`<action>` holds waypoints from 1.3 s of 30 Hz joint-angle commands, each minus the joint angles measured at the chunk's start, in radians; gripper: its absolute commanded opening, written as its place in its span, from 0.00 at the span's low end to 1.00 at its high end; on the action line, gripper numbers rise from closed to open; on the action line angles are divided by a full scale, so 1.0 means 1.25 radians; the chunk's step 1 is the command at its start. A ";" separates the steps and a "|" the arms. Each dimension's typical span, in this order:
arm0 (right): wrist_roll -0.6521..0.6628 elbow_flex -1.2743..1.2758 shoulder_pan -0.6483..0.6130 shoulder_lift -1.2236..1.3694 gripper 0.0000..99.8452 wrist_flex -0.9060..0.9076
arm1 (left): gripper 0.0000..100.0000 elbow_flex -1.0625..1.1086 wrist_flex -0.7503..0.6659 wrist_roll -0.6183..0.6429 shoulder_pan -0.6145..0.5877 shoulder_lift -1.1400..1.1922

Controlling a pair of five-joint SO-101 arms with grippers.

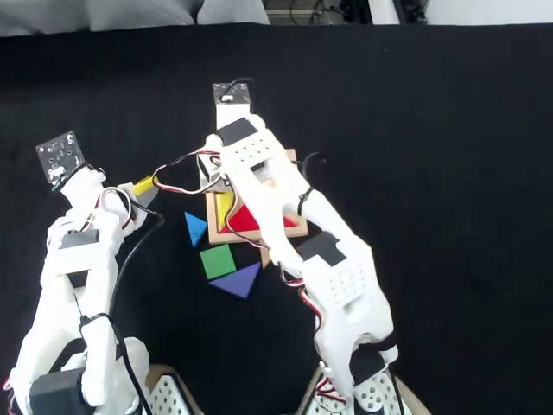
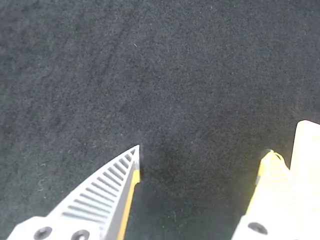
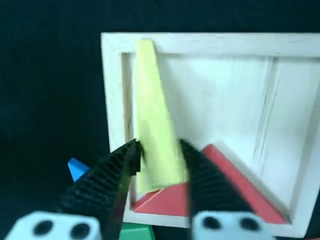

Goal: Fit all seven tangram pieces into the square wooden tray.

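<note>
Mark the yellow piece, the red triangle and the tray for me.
yellow piece (image 3: 156,125), right wrist view, middle of its face.
red triangle (image 3: 162,199), right wrist view, face beside the yellow piece.
tray (image 3: 215,43), right wrist view, bare rim.

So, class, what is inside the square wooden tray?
A red triangle lies along one side; the right tool holds a yellow piece slanting onto the rim of the tray. Its fingers hide part of both.
</note>
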 commanded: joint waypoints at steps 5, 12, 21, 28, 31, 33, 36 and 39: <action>0.076 -0.056 -0.018 -0.014 0.20 0.009 | 0.36 -0.008 -0.016 0.000 0.010 0.001; 0.081 -0.062 0.014 -0.014 0.20 0.009 | 0.36 -0.008 -0.016 0.000 0.010 0.001; 0.131 -0.114 0.085 -0.014 0.20 0.113 | 0.36 -0.008 -0.016 0.000 0.010 0.001; 0.133 -0.179 0.133 -0.008 0.11 0.106 | 0.36 -0.009 -0.016 0.000 0.010 0.001; 0.184 -0.154 0.113 -0.008 0.01 0.007 | 0.36 -0.008 -0.016 0.000 0.010 0.001; 0.221 -0.126 0.101 -0.008 0.04 -0.033 | 0.36 -0.008 -0.016 0.000 0.010 0.001; 0.227 -0.090 0.095 -0.008 0.02 -0.047 | 0.36 -0.008 -0.016 0.000 0.010 0.001; 0.227 -0.077 0.098 -0.008 0.01 -0.048 | 0.36 -0.008 -0.016 0.000 0.010 0.001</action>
